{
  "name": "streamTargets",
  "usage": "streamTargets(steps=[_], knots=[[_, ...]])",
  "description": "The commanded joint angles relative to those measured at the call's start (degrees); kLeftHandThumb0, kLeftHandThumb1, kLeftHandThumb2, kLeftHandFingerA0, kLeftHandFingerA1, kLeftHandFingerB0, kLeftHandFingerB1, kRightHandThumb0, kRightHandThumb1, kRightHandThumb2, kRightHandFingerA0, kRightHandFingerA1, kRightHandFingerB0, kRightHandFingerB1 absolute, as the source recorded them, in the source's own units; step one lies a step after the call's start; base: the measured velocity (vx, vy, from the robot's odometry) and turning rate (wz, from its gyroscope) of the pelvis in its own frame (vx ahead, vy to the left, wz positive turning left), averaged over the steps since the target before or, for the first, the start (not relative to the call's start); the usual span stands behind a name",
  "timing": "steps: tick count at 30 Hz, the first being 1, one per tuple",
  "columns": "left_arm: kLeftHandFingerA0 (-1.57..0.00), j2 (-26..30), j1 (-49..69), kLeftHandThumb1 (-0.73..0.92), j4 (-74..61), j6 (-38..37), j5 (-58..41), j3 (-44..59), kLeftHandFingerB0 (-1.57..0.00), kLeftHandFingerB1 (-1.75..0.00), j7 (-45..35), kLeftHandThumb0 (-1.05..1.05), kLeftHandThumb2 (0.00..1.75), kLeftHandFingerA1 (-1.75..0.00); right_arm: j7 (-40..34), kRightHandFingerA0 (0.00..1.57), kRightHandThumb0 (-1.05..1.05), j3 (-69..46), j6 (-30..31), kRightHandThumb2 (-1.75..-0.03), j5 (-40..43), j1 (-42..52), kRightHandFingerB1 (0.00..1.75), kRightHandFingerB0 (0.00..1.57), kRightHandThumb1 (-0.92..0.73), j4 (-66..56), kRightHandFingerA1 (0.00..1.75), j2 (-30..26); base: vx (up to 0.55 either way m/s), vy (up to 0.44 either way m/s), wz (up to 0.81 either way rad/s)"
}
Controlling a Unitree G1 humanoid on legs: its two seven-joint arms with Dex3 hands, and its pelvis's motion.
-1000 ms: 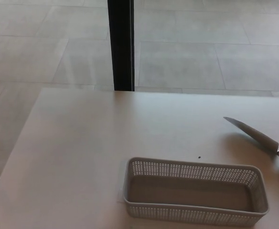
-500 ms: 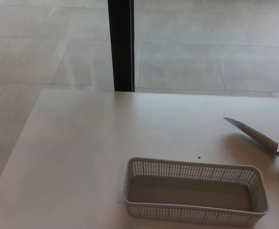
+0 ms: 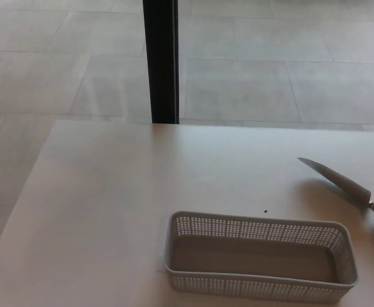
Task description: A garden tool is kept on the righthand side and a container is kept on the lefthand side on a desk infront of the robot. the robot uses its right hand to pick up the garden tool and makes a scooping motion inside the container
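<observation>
Fingers of neither hand show in the head view, so whether they are apart or together cannot be told; both hands are out of frame.

On the surface (image 3: 110,192), the tool (image 3: 340,181) lies at the right edge, about halfway back. Its blade tip points toward the far left, and its long axis runs diagonally down to a dark handle that is cut off by the frame's right side. The tray (image 3: 258,281) sits near the front edge, right of the middle, with its long side along that edge and nothing inside. Tool and tray are near each other but apart, the tool behind the tray's right end. Lying on the robot's right, the tool looks the nearer reach for the right hand, which would likely approach at the handle end.

Compared with the earlier frames, the whole scene sits very slightly shifted, which reads as camera movement; tool and tray keep their places relative to one another.
</observation>
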Motion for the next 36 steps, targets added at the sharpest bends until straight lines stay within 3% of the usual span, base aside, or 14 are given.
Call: streamTargets(steps=[1, 2, 3, 4, 5, 6, 7, 8, 9, 10, 22, 36], knots=[[-0.89, -0.2, -0.1, 0.00, 0.6, 1.7, -4.4, 4.6, -0.83, -1.27, 1.9, -0.81, 1.74, -1.31, -9.2, 0.13, -0.76, -0.3, -6.6, -0.90, 7.7, 3.7, 0.60, 0.00, -0.50, 10.2, 0.78, 9.0, 0.00, 0.000, 0.00], [-0.91, -0.3, -0.2, 0.01, 0.4, 1.1, -5.1, 5.8, -0.86, -1.28, 2.5, -0.79, 1.75, -1.33, -9.6, 0.13, -0.67, 1.5, -6.9, -0.70, 6.6, 4.1, 0.53, 0.00, -0.59, 10.4, 1.06, 9.6, 0.00, 0.000, 0.00], [-0.86, -0.6, -0.6, 0.01, 0.6, 1.5, -6.0, 7.4, -0.80, -1.29, 3.2, -0.79, 1.75, -1.34, -9.8, 0.17, -0.66, 3.9, -6.9, -0.68, 5.0, 5.2, 0.71, 0.00, -0.57, 9.8, 1.06, 10.0, 0.00, 0.000, 0.00], [-0.89, -1.1, -1.0, 0.03, 0.9, 1.8, -6.9, 8.8, -0.81, -1.30, 4.1, -0.72, 1.75, -1.37, -8.3, 0.03, -0.62, 4.8, -7.4, -0.71, 5.2, 5.9, 0.79, 0.00, -0.54, 10.0, 1.05, 10.0, 0.00, 0.000, 0.00], [-1.14, -1.5, -1.7, 0.32, 1.1, 2.1, -6.4, 9.3, -0.91, -1.11, 5.2, -0.30, 1.31, -1.26, -4.8, 0.06, -0.64, 8.2, -7.8, -0.67, 4.5, 7.6, 0.83, 0.00, -0.60, 10.6, 0.91, 9.1, 0.00, 0.000, 0.00], [-1.15, -2.0, -2.0, 0.33, 0.9, 1.7, -5.6, 9.1, -0.90, -1.11, 5.4, -0.30, 1.31, -1.26, -2.3, 0.06, -0.62, 10.0, -8.3, -0.65, 5.1, 8.6, 0.84, 0.00, -0.57, 11.1, 0.91, 8.3, 0.00, 0.000, 0.00], [-0.82, -2.1, -1.3, 0.09, 0.5, -0.6, -3.7, 7.4, -0.76, -1.29, 3.5, -0.80, 1.75, -1.36, -1.2, 0.04, -0.63, 11.9, -8.5, -0.67, 4.7, 9.2, 0.94, 0.01, -0.56, 12.0, 1.02, 7.4, 0.00, 0.000, 0.00], [-0.87, -2.1, -1.4, 0.09, 0.5, -1.0, -1.8, 5.8, -0.77, -1.13, 3.4, -0.71, 1.56, -1.22, -0.9, 0.19, -0.71, 14.3, -9.0, -0.86, 4.0, 9.8, 0.75, 0.15, -0.48, 12.6, 0.80, 6.6, 0.00, 0.000, 0.00], [-1.01, -1.7, -1.9, 0.26, 1.0, -1.0, 2.8, 1.1, -0.79, -0.98, 3.5, -0.45, 1.27, -1.13, -1.2, 0.13, -0.51, 19.2, -10.9, -1.05, 0.4, 10.4, 0.67, 0.15, -0.45, 14.4, 0.67, 4.7, 0.00, 0.000, 0.00], [-0.91, -1.3, -2.4, 0.13, 1.3, -0.9, 6.1, -2.6, -0.72, -0.92, 2.7, -0.64, 1.24, -1.06, -0.5, 0.08, -0.55, 20.1, -13.1, -1.05, 0.8, 9.6, 0.66, 0.10, -0.47, 18.2, 0.66, 3.2, 0.00, 0.000, 0.00], [-0.91, -1.0, -0.6, 0.13, 1.8, -1.8, 4.1, -6.4, -0.72, -0.92, 3.2, -0.64, 1.24, -1.06, -0.4, 0.11, -0.52, 27.0, -19.1, -1.04, 5.9, 8.7, 0.67, 0.14, -0.43, 27.9, 0.66, -1.5, 0.00, 0.000, 0.00], [-0.91, -0.2, 1.1, 0.13, 1.4, -2.7, 2.6, -4.3, -0.72, -0.92, 3.7, -0.64, 1.24, -1.06, -0.8, 0.11, -0.52, 32.5, -20.4, -1.04, 8.3, 4.1, 0.67, 0.14, -0.43, 32.1, 0.66, -2.9, 0.00, 0.000, 0.00]])
